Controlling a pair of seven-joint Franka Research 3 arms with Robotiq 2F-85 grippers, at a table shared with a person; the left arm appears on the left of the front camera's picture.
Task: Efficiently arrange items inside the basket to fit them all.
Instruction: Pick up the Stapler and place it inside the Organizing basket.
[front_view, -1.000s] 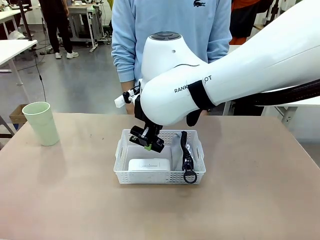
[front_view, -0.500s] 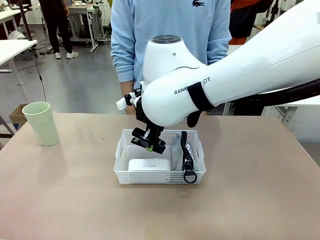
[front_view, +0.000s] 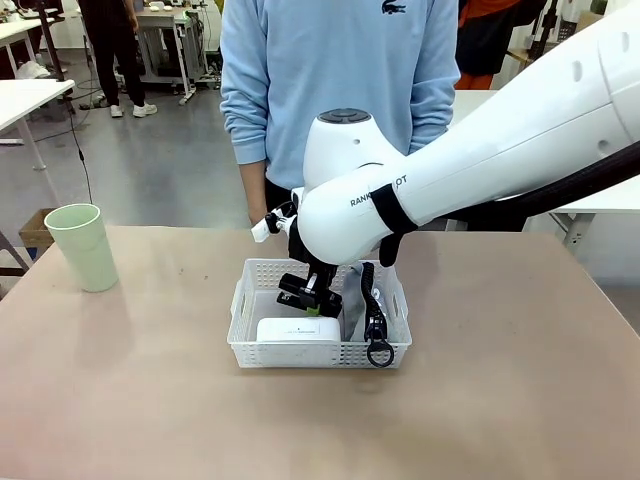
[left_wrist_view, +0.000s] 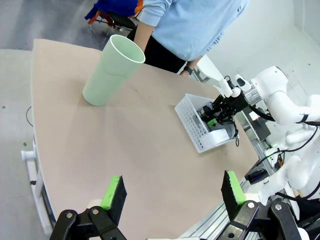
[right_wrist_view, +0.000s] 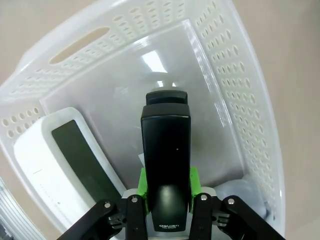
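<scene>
A beige tabletop (front_view: 500, 400) carries a shallow rectangular white plastic basket (front_view: 300, 355) with perforated lattice sides, set near the middle. The robot's white right arm (front_view: 480, 170) sweeps in from the basket's right and bends down over it, covering much of the basket's far rim in the front view. A person in a light blue sweatshirt (front_view: 340, 80) stands at the table's far edge, directly behind the basket, partly hidden by the arm.

A pale green plastic cup (front_view: 82, 247) stands upright on the table well to the basket's left, outside it. Inside the basket, a grey zip pouch (front_view: 355, 320) stands on edge against the right wall, its black zipper and ring pull hanging over the front right corner. A white rounded rectangular device (front_view: 297, 329) lies flat along the front wall at the left.

The right gripper (front_view: 313, 305) reaches into the basket between the device and the pouch, its green pads (right_wrist_view: 142, 182) clamped on a small black rectangular object (right_wrist_view: 165, 150) held over the basket's bare floor; whether the object touches the floor cannot be told.

The left gripper (left_wrist_view: 172, 192) hangs above the table well apart from the basket, fingers spread wide with nothing between them.
</scene>
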